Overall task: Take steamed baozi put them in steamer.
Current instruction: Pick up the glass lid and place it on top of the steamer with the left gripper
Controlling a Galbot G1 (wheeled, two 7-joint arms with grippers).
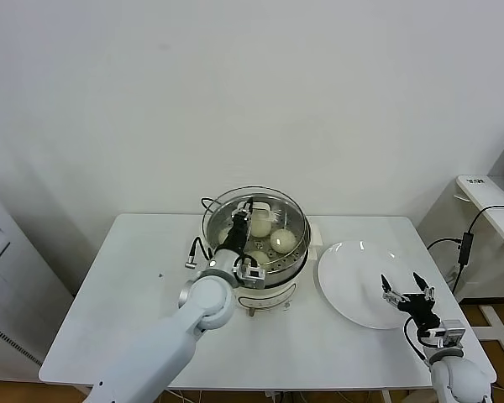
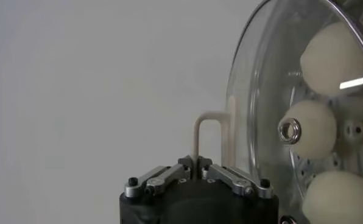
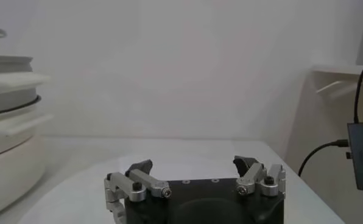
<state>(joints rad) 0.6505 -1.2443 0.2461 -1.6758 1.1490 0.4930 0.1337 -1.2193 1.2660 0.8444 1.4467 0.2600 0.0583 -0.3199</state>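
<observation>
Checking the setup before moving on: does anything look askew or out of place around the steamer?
Only the glass lid: the left gripper holds it by its handle, tilted over the steamer rather than seated. The buns sit inside; the plate is bare, with the open right gripper over it.

A white worktop (image 1: 143,294) stands against a plain pale wall (image 1: 235,92); a flat white plate (image 1: 353,281) lies on its right part; a round glass lid (image 1: 256,220) with a cream handle (image 2: 209,137) is held over the middle of the worktop, its small metal vent ring (image 2: 289,130) catching the light; a black cord (image 1: 203,204) curls behind it near the wall; to the right, apart from the worktop, a second white table (image 1: 491,206) carries a black cable (image 1: 466,243) with a small box on it, hanging down its near side; a grey cabinet (image 1: 8,269) stands at the left edge.
</observation>
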